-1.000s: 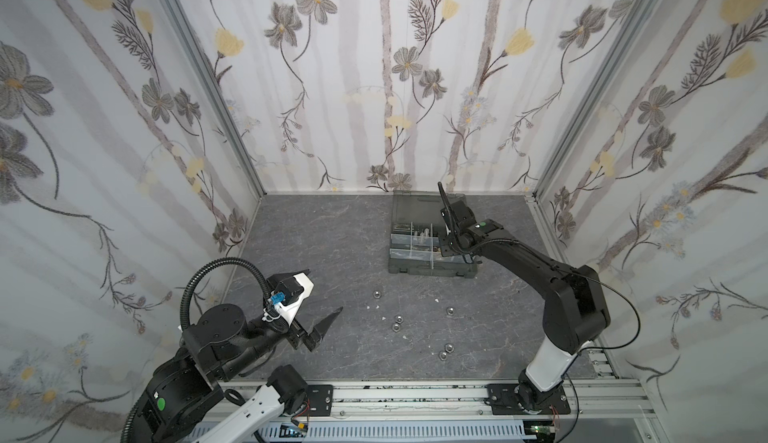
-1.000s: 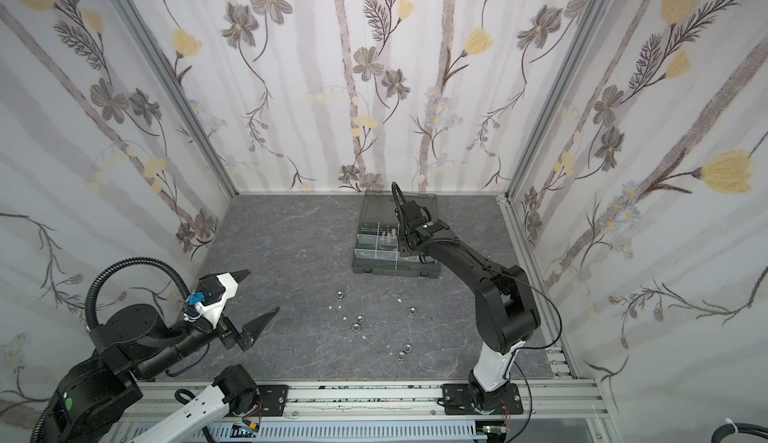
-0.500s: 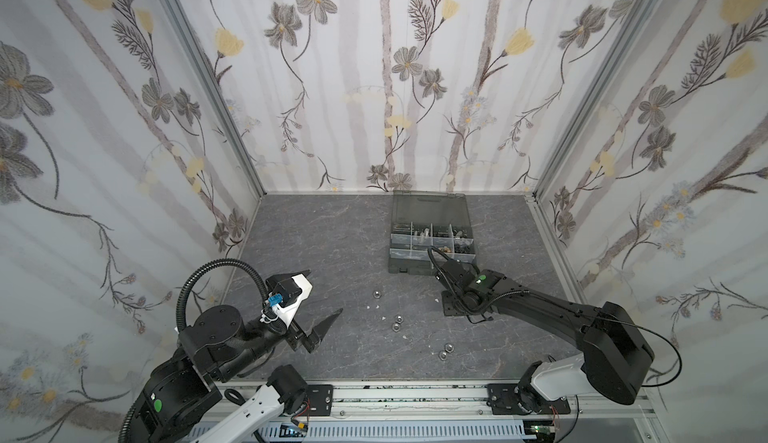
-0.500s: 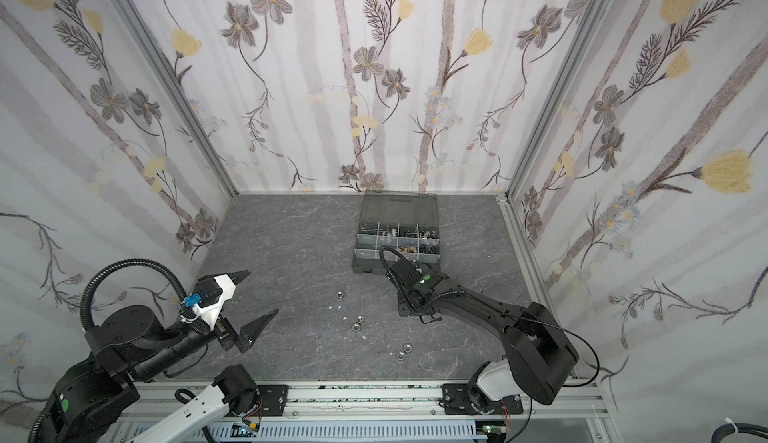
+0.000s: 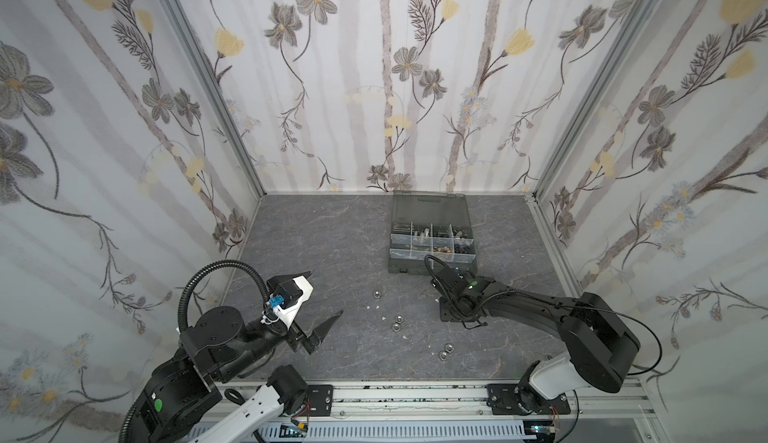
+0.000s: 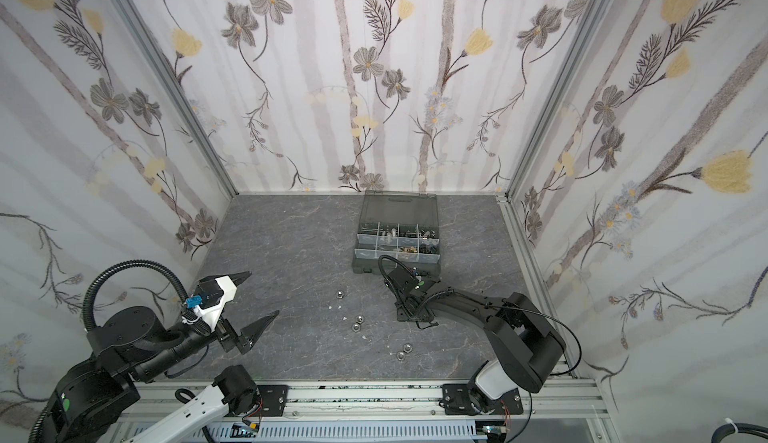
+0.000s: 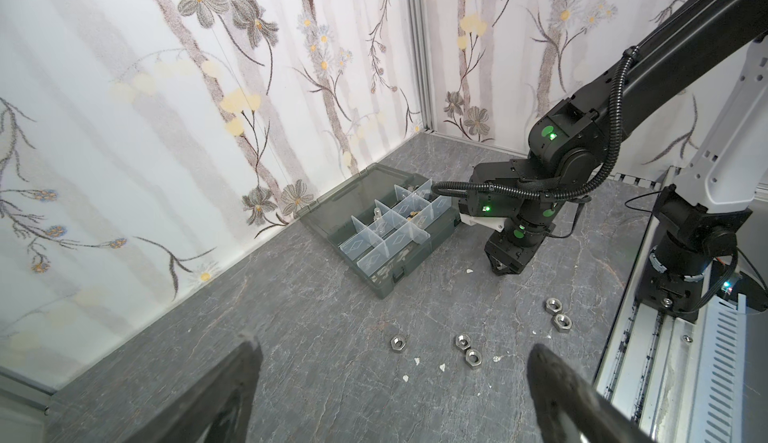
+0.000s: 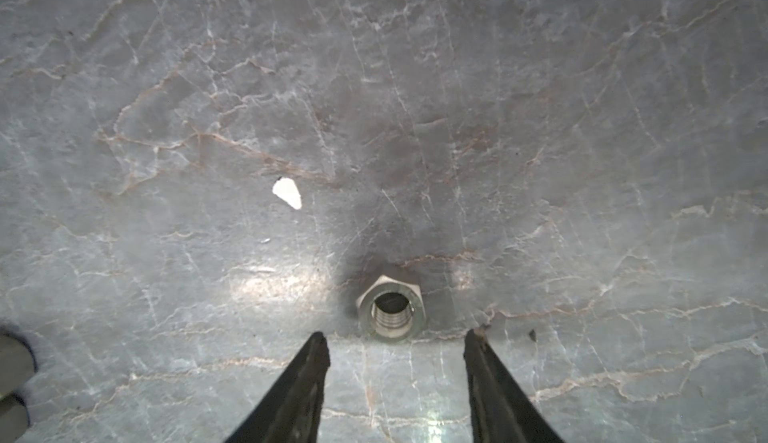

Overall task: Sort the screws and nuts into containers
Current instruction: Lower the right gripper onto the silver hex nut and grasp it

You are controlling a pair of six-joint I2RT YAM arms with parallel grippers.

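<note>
1. Right, the table (image 5: pixel 332 233): grey marble-look, it carried the case and scattered hardware.
2. Organiser case (image 5: pixel 409 265): lid back, compartments (image 7: pixel 349 246) partly filled. It sat near the right gripper's jaws, not touching.
3. Left gripper (image 5: pixel 325 293): jaws spread wide with nothing in them. Five loose nuts (image 7: pixel 462 340) lay out ahead of its tips, two close pairs and a single.
4. Right gripper (image 8: pixel 397 335): pointed down at the table, jaws roughly half apart, gripping nothing. Clearly the nearer arm for the target.
5. Target nut (image 8: pixel 390 310): silver hex, flat on the table, bore straight up, so no long axis to line up. It lay just past the fingertips, centred on the gap, not yet between them. Judgement: a short shift toward it, then down and close.
6. White speck (image 8: pixel 286 192): off to one finger's side, not hardware.
</note>
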